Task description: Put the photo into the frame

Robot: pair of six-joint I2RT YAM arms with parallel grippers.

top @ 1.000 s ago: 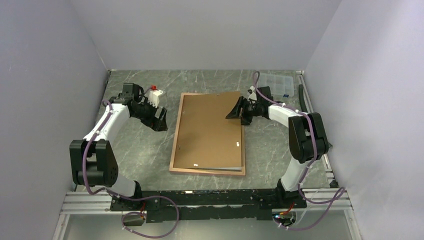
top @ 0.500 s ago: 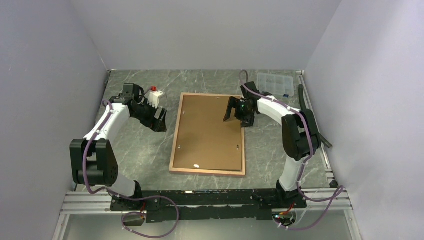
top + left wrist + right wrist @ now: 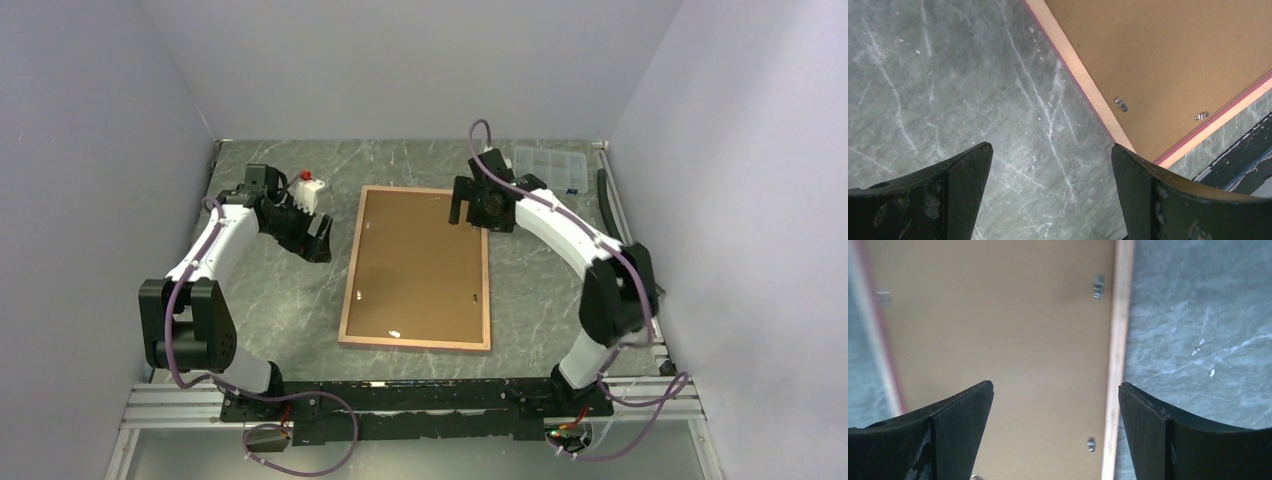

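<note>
The frame lies face down in the middle of the table, tan wood rails up, with a pink edge showing. A brown backing board lies flat inside it, small metal tabs along its edges. The photo is hidden. My right gripper hovers open over the frame's far right corner. In the right wrist view the board and the right rail lie below its empty jaws. My left gripper stands open over bare table left of the frame. The left wrist view shows its jaws beside the rail.
A clear plastic compartment box sits at the back right. A small white item with a red top is beside the left wrist. A black strip runs along the table's right edge. Grey walls close in three sides.
The right gripper opened and let go of the backing board, which dropped flat into the frame. That arm then lifted and swung toward the far corner. The left arm stayed put.
</note>
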